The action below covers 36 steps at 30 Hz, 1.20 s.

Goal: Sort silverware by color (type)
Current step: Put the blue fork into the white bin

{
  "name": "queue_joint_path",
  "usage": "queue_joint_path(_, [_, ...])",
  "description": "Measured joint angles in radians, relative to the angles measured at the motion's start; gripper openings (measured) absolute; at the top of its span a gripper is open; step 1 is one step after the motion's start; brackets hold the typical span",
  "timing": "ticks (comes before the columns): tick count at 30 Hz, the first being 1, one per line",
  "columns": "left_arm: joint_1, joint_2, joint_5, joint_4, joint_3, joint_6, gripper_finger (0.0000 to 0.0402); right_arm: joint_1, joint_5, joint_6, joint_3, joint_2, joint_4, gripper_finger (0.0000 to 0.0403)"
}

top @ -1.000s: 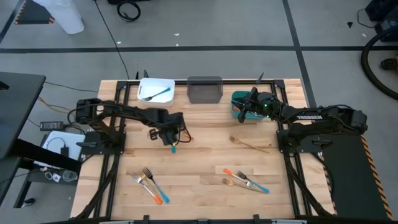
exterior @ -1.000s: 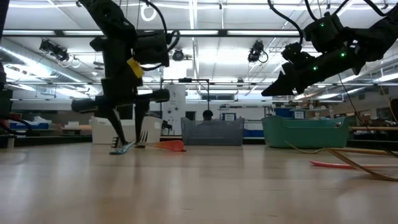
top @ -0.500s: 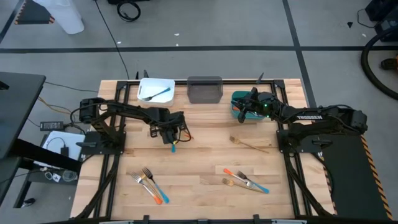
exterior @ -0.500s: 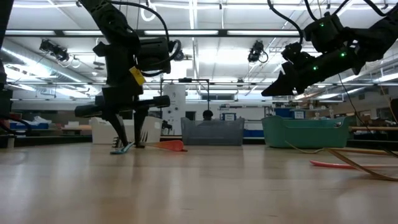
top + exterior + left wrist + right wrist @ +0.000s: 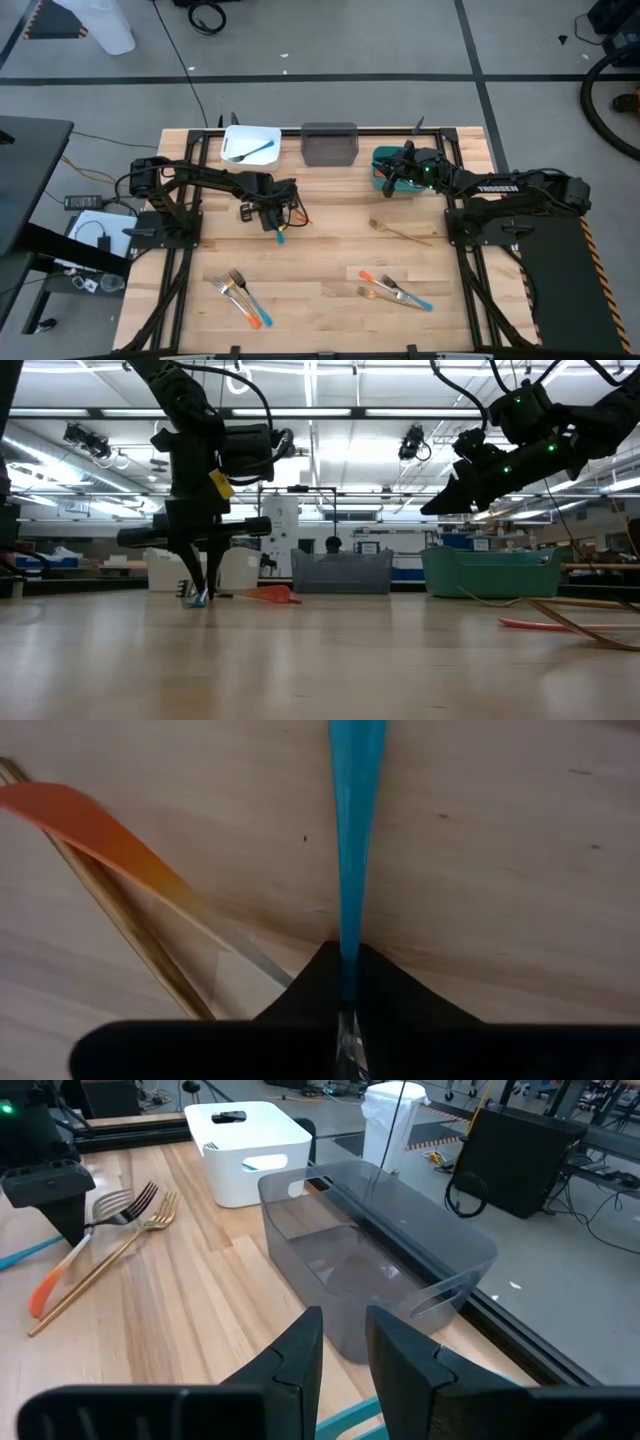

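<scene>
1. Left of the counter's (image 5: 330,270) centre, the left claw (image 5: 276,228) pinches a slim blue-handled metal fork (image 5: 352,840) near its middle, likely to lift it.
2. At two o'clock, the right claw (image 5: 345,1342) hovers over the teal rectangular bin (image 5: 381,171), fingers slightly apart, empty.

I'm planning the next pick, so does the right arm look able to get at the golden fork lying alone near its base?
Probably yes. The golden fork lies apart from other cutlery on bare wood, and the right gripper hovers by the teal bin, apparently empty, with nothing between them.
</scene>
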Motion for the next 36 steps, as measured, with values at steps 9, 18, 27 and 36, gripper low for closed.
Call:
queue_joint_path(9, [-0.010,0.001,0.001,-0.020,0.023,-0.057,0.0026,0.000,0.000,0.001,0.000,0.000,-0.002,0.0090])
queue_joint_path(18, [-0.053,0.002,-0.034,-0.031,0.091,-0.070,0.0026,0.000,0.000,0.000,0.000,0.000,-0.003,0.0091])
queue_joint_path(27, [-0.049,0.000,-0.162,-0.126,0.144,-0.064,0.0028,0.000,0.000,0.001,0.000,0.000,-0.006,0.0090])
queue_joint_path(36, [0.015,0.000,-0.303,-0.201,0.205,-0.056,0.0029,0.000,-0.008,0.002,0.000,0.000,-0.016,0.0090])
